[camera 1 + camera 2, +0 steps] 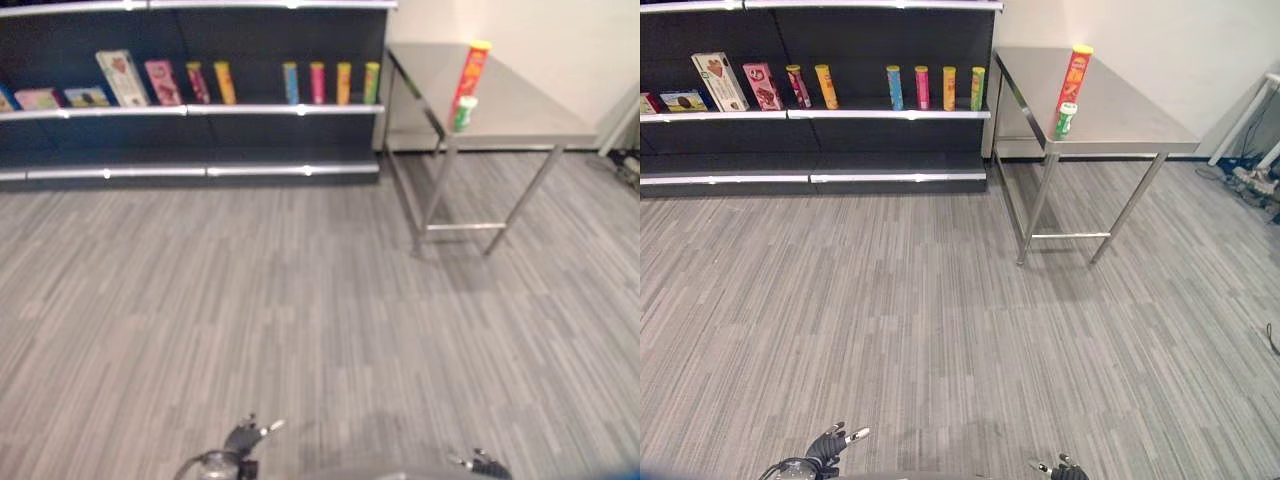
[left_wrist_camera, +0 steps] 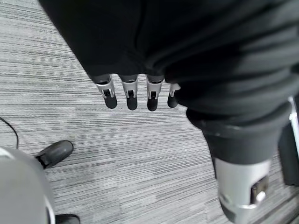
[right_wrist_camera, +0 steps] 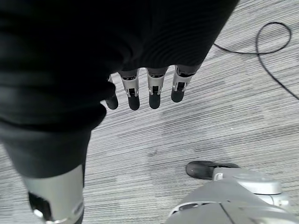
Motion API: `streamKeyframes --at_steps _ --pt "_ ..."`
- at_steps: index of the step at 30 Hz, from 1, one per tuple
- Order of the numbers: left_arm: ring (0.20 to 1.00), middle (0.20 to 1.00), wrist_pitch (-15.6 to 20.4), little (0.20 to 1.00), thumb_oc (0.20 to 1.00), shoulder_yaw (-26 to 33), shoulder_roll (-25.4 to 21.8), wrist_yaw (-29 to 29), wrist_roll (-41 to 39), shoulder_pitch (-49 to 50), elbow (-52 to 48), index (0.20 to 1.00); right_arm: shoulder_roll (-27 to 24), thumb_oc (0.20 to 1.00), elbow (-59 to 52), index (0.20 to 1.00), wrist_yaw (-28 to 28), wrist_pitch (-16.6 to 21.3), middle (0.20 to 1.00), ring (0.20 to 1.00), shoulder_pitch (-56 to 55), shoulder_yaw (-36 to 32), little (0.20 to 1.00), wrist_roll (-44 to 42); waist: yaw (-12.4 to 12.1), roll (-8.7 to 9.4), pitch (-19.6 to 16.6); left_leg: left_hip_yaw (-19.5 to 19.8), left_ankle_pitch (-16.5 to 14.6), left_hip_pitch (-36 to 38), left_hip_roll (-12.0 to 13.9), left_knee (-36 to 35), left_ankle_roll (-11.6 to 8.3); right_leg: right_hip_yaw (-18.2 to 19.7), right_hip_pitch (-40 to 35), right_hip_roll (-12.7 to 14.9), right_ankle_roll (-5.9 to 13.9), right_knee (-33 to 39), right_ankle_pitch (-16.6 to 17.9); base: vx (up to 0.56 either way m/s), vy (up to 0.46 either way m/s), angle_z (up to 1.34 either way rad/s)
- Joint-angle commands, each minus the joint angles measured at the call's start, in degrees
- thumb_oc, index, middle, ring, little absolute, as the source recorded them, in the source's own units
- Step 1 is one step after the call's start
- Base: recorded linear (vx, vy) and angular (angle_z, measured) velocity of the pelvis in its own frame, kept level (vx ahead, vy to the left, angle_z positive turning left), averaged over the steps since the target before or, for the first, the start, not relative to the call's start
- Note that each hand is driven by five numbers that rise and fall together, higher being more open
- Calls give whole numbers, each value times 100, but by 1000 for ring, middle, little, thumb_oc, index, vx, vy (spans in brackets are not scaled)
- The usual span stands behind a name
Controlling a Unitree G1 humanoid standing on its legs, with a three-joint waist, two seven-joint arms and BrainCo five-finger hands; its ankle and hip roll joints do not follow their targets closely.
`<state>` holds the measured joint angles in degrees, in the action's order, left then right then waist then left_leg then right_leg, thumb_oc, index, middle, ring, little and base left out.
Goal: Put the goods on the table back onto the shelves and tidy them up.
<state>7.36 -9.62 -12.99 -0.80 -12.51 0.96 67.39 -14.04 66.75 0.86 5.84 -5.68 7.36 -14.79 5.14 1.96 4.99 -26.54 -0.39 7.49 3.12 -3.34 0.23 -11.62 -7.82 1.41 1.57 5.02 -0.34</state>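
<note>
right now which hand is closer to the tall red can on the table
Right. The right hand hangs low at the near edge, roughly below the tall red can on the table. The left hand hangs farther off to the left. Both are far.

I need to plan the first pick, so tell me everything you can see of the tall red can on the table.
The tall red can is a slim tube, red with a yellow top, standing upright on the steel table near its front left edge. A shorter green can with a white lid stands just in front of it; whether they touch is unclear. Neither hand is near it.
</note>
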Motion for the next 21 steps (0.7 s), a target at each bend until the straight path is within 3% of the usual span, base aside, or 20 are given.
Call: streamKeyframes --at_steps 1,21 --pt "1000 1000 160 1000 1000 -127 -25 -57 -48 -387 206 1000 -85 1000 234 1000 38 117 1000 1000 382 78 1000 -165 88 -14 -50 214 142 188 198 -119 -538 -71 -30 163 527 -42 -22 4 13 -4" --pt "1000 1000 142 1000 1000 -601 -19 -168 721 -480 261 1000 -118 1000 462 1000 132 26 1000 1000 466 292 1000 163 112 -50 7 227 33 112 186 106 -528 -15 5 202 521 -71 -15 -5 -5 -2"
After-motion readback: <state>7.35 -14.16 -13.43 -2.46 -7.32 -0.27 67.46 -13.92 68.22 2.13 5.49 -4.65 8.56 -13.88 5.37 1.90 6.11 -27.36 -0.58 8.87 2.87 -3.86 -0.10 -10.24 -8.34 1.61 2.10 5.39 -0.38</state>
